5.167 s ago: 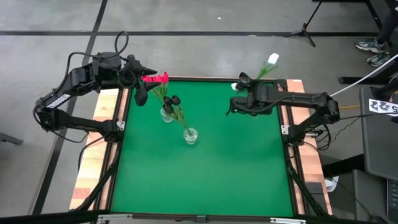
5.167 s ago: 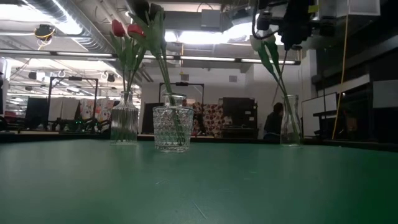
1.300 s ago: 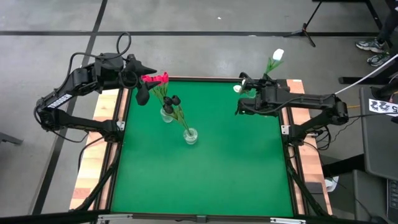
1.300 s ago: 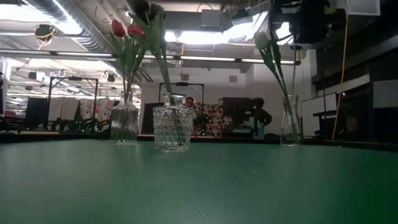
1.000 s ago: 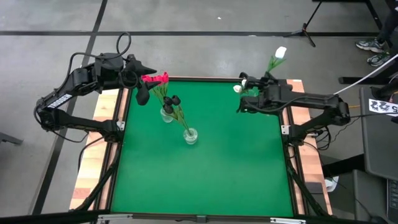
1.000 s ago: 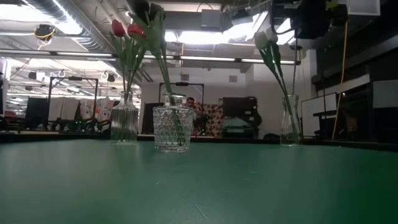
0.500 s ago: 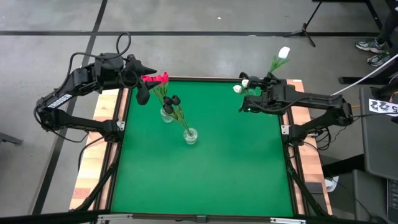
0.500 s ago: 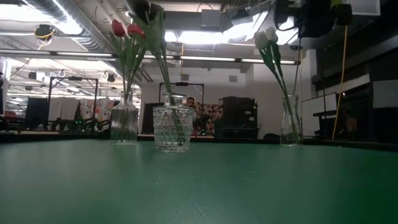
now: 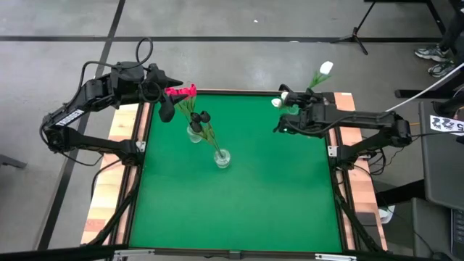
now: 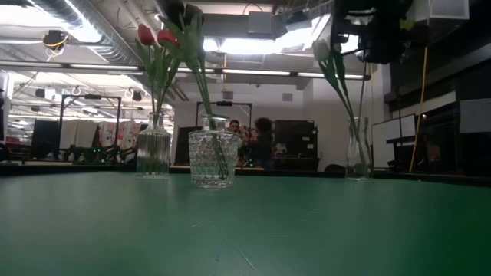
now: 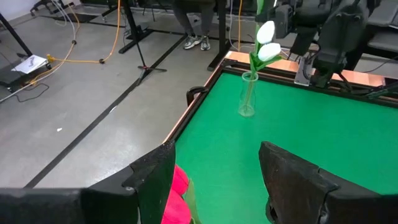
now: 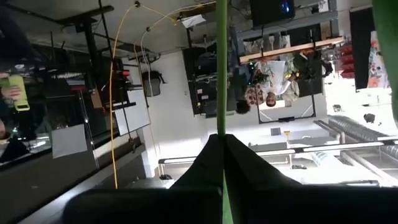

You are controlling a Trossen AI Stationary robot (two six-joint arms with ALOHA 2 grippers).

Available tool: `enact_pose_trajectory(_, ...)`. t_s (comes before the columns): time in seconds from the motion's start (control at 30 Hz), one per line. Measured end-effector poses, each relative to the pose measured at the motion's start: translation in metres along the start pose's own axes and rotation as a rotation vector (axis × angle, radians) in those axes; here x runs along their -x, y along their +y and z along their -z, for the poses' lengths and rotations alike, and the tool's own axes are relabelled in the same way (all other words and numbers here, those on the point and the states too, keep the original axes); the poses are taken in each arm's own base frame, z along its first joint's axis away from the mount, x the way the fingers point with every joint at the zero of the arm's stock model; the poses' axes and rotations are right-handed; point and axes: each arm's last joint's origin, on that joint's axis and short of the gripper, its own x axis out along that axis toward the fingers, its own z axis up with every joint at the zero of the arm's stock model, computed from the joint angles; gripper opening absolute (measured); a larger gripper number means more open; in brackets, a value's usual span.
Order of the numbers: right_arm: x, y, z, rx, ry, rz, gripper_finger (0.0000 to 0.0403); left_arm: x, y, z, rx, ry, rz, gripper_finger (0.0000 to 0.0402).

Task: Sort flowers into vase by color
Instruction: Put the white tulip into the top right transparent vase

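Observation:
My right gripper point(image 9: 310, 96) is over the table's far right corner, shut on a white tulip whose head point(image 9: 326, 68) sticks out beyond the far edge. Just left of it, a slim clear vase point(image 10: 357, 149) holds two white tulips point(image 11: 266, 40). Pink-red tulips point(image 9: 181, 92) stand in a ribbed vase point(image 10: 153, 149). Black tulips point(image 9: 203, 116) stand in a cut-glass vase point(image 10: 211, 157). My left gripper point(image 11: 217, 180) hovers open over the pink-red heads at the far left corner and touches nothing. My right gripper pinches the white tulip's thin green stem point(image 12: 221, 121) between its two shut fingers point(image 12: 202, 162). The fingers lie across the stem, which runs on straight past them. The tulip is lifted clear of the table and the vase, its head higher than the gripper.
The three vases stand on the far half of the green mat point(image 9: 239, 210); its near half is bare. A raised wooden frame point(image 9: 341, 188) borders the mat. People point(image 10: 261, 142) move in the room far behind the table. A broad green leaf point(image 12: 385, 56) shows beside the held stem.
My right gripper, still shut on the white tulip, has drifted slightly toward the table's right, then back toward the left and the white-tulip vase. The tulip's head has come a little nearer the table's far edge. The people in the room behind have moved.

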Motion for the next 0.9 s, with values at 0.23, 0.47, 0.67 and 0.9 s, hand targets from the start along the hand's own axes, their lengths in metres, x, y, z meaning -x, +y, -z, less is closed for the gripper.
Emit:
enact_pose_trajectory(0.23, -0.009, 0.003, -0.019, 0.076, -0.005, -0.018, 0.0000, 0.000, 0.000, 0.000, 0.000, 0.000, 0.000, 0.0230)
enact_pose_trajectory(0.47, -0.018, 0.009, -0.030, 0.104, -0.007, -0.053, 0.0000, 0.000, 0.000, 0.000, -0.001, 0.000, 0.000, 0.0230)
enact_pose_trajectory(0.67, -0.022, 0.005, -0.032, 0.034, -0.058, -0.053, 0.0000, 0.000, 0.000, 0.000, -0.012, 0.000, 0.000, 0.0230)
enact_pose_trajectory(0.9, -0.022, 0.000, -0.035, 0.012, -0.132, -0.034, 0.0038, 0.000, 0.000, 0.000, -0.012, 0.000, 0.000, 0.0230)
